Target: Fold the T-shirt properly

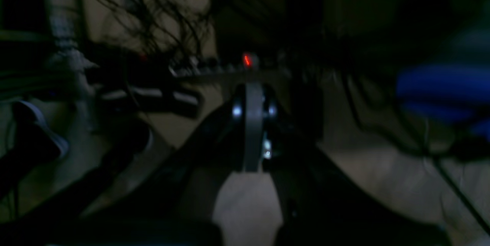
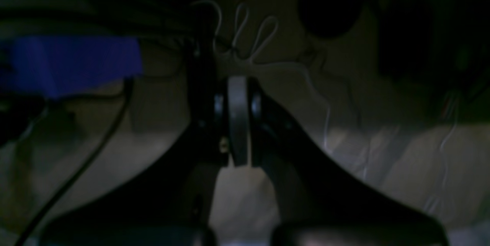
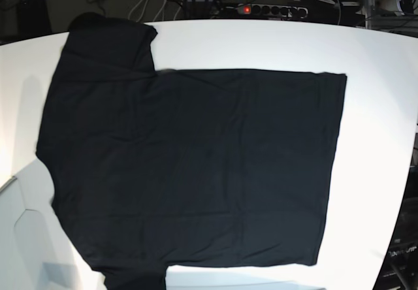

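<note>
The black T-shirt (image 3: 189,166) lay flat and spread out on the white counter (image 3: 379,107), plain side up. One sleeve (image 3: 108,42) reached toward the far edge of the counter. The other sleeve ran off the near edge of the base view.

No arm showed in the base view. The left hand (image 1: 252,131) was closed tight, with nothing in it. The right hand (image 2: 237,123) was closed tight too, also holding nothing. Both wrist views were dark and blurry.
</note>
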